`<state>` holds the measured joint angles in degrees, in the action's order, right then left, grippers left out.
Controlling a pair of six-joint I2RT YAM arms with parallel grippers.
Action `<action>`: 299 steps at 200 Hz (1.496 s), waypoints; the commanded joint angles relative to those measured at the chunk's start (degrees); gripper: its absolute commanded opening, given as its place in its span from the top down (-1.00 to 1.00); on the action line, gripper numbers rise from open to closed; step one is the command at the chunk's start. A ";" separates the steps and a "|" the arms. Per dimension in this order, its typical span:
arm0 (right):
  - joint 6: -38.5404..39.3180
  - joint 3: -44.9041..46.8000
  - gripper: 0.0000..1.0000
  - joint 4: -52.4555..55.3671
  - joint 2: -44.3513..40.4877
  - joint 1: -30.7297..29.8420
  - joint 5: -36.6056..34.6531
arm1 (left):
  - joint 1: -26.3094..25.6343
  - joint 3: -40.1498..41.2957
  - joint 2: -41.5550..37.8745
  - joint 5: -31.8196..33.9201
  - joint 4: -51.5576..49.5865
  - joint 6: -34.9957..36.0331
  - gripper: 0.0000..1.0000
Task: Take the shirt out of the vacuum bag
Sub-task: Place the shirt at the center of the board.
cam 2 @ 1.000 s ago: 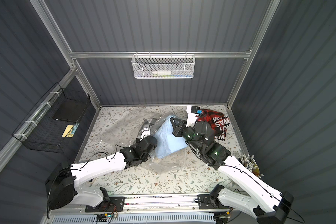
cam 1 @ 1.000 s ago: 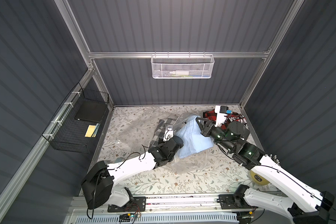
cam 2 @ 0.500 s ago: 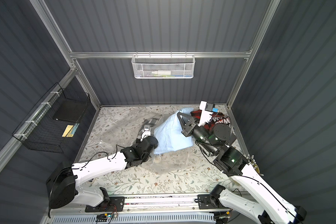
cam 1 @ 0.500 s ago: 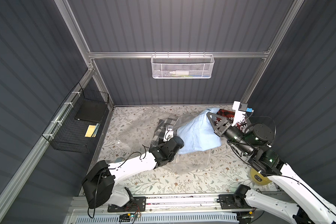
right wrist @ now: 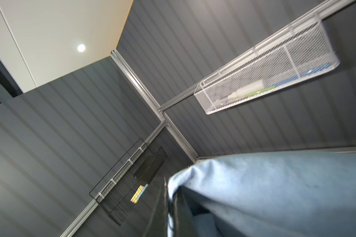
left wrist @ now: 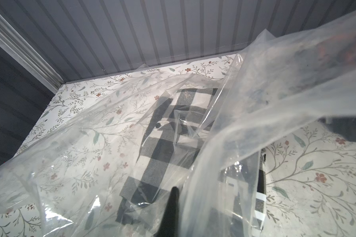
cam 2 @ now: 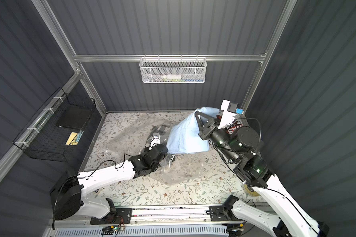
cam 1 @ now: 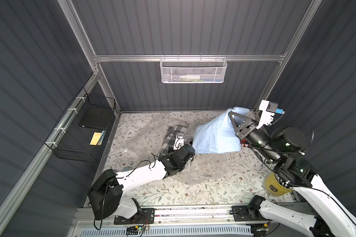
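A light blue shirt [cam 1: 214, 135] [cam 2: 185, 137] [right wrist: 275, 184] hangs at the back right, held up off the table. My right gripper [cam 1: 232, 113] [cam 2: 197, 113] [right wrist: 171, 197] is shut on its top fold. The see-through vacuum bag [cam 1: 148, 135] [cam 2: 127, 137] [left wrist: 255, 102] lies crumpled across the table's middle. My left gripper [cam 1: 188, 143] [cam 2: 162, 146] [left wrist: 178, 209] is shut on a sheet of its plastic, right beside the shirt's lower corner. Whether that corner still touches the bag I cannot tell. A black-and-white checked cloth [cam 1: 174, 131] [left wrist: 169, 143] lies inside the bag.
A white mesh basket [cam 1: 193, 70] hangs on the back wall and a black wire basket [cam 1: 84, 131] on the left wall. A red-and-black printed item [cam 2: 233, 128] lies at the back right corner. A yellow pot [cam 1: 275, 184] sits under the right arm.
My right gripper has risen and swung toward the back right corner, drawing the blue shirt up and away from the bag. The left arm has stayed put.
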<state>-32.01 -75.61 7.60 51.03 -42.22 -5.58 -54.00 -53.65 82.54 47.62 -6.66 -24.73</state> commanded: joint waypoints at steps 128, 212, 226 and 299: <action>-13.11 -5.77 1.00 -17.41 21.10 45.72 23.67 | 0.48 1.09 0.20 -1.53 -1.24 -2.17 1.00; -8.53 -8.68 1.00 -22.73 36.57 48.21 22.81 | 0.49 1.34 1.56 -2.26 0.19 -2.43 1.00; -7.42 -9.96 1.00 -22.54 38.75 48.27 22.45 | 0.48 1.21 1.88 -2.40 0.33 -2.47 1.00; -1.37 -8.62 1.00 -24.11 45.08 48.30 21.00 | 0.47 2.22 2.45 -2.94 0.77 -3.47 1.00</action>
<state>-35.86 -86.19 -11.05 95.92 5.80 16.36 -53.89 -52.45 84.05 45.47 -5.96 -26.85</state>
